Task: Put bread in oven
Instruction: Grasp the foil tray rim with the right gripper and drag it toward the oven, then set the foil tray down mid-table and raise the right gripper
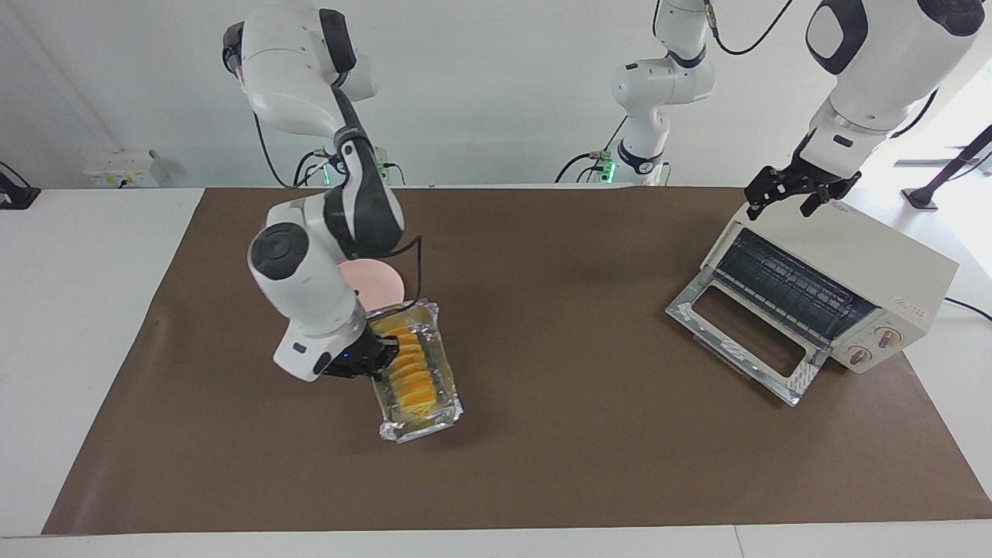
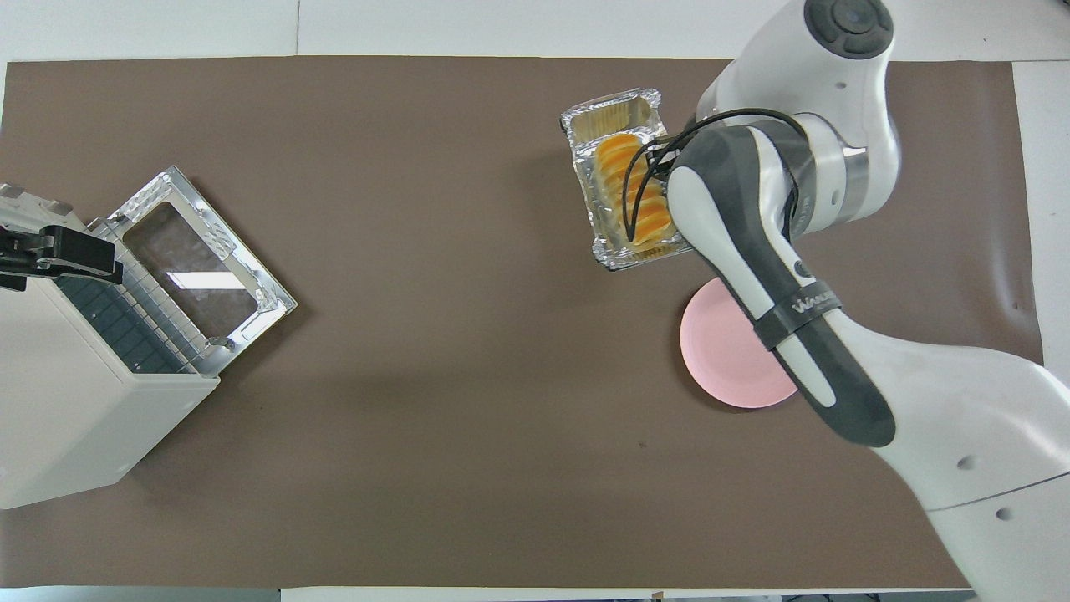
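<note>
So from my screens: my right gripper (image 1: 370, 358) is clamped shut on the long edge of the foil tray (image 1: 434, 364), and the tray is up off the brown mat (image 1: 542, 465), hanging tilted in the air with its shadow underneath. The bread (image 1: 408, 370) sits inside the tray, 1 yellow-orange ridged loaf running along its length. The tray is over the mat just beside the pink plate (image 1: 380, 280), toward the right arm's end of the table. The oven (image 1: 868, 271) is well apart at the left arm's end, glass door (image 1: 740, 335) folded down flat, rack visible. My left gripper (image 1: 798, 190) waits over the oven's top corner, fingers spread open, holding nothing.
</note>
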Tool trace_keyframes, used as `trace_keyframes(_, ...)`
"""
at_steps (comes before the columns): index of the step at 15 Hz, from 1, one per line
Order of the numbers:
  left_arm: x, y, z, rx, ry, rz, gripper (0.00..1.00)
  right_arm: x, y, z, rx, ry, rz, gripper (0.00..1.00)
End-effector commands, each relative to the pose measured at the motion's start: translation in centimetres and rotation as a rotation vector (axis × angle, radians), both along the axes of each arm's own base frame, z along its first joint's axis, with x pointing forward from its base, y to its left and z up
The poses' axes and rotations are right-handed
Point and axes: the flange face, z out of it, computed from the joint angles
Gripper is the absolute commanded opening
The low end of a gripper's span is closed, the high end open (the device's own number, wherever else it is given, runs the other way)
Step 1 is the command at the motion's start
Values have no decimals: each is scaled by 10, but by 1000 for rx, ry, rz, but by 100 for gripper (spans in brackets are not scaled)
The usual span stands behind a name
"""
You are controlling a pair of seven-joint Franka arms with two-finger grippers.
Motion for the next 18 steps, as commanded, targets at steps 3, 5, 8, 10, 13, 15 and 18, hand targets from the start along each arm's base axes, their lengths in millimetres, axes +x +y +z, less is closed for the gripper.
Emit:
trace_keyframes(3,-9,2,3,-16,1,2,100,-66,134,-10,31,-17,-135,0)
trace_keyframes(5,-8,2,4,-16,0,2,100,-90,165,-25,29,-15,-133,0)
trace_keyframes(8,-8,2,4,-16,0,2,100,-109,181,-58,30,-44,-157,0)
trace_keyframes(10,-8,2,4,-16,0,2,100,-123,186,-71,49,-73,-144,0)
trace_keyframes(13,-8,2,4,-16,0,2,100,-141,179,-98,70,-107,-141,0)
trace_keyframes(15,-8,2,4,-16,0,2,100,-149,176,-105,77,-117,-139,0)
trace_keyframes(18,-8,2,4,-16,0,2,100,-148,176,-103,77,-115,-144,37)
